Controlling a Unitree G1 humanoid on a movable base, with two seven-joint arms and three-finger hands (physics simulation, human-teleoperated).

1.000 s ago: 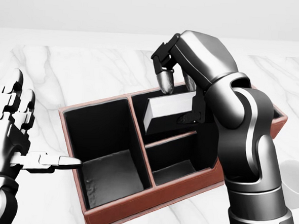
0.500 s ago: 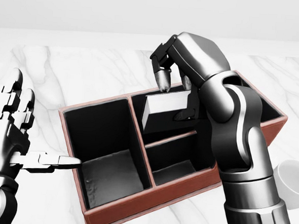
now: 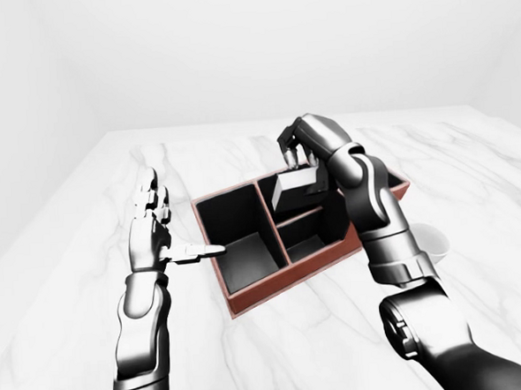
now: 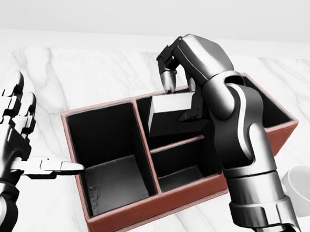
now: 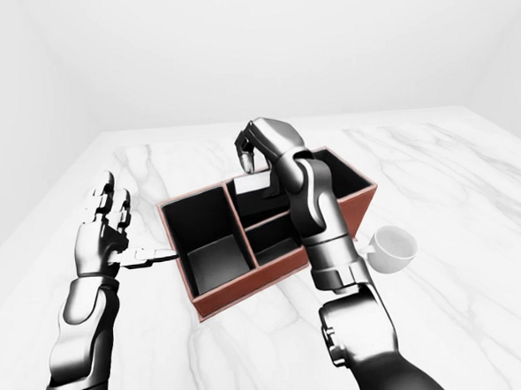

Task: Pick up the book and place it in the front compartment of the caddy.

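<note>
In the left-eye view, our right hand (image 3: 299,154) reaches over the caddy (image 3: 249,298) from the right, fingers curled down onto the book (image 3: 292,189). The book sits at the upper compartment right of the divider, its long axis running roughly left to right along the caddy's length. Our left hand (image 3: 153,226) stands well apart on the left, fingers spread flat and closed on nothing, thumb pointing toward the caddy wall.

In the head view, the book (image 4: 168,112) shows as a pale block tilted slightly, its top edge at the rim and its lower part inside the upper middle compartment. One fingertip (image 4: 169,81) rests on its top edge and the thumb seems to press from the right, so we judge the right hand grips the book, though the contact is partly hidden by the arm. The book hangs directly below the hand; the large compartment (image 4: 110,160) lies to its left and a smaller one (image 4: 181,167) below it. Which counts as the front compartment we cannot tell; the move turns on carrying the book that way with the right hand, the nearer one.

In the right-eye view, a white cup (image 5: 389,247) stands on the marble surface (image 5: 474,208) just right of the caddy.
</note>
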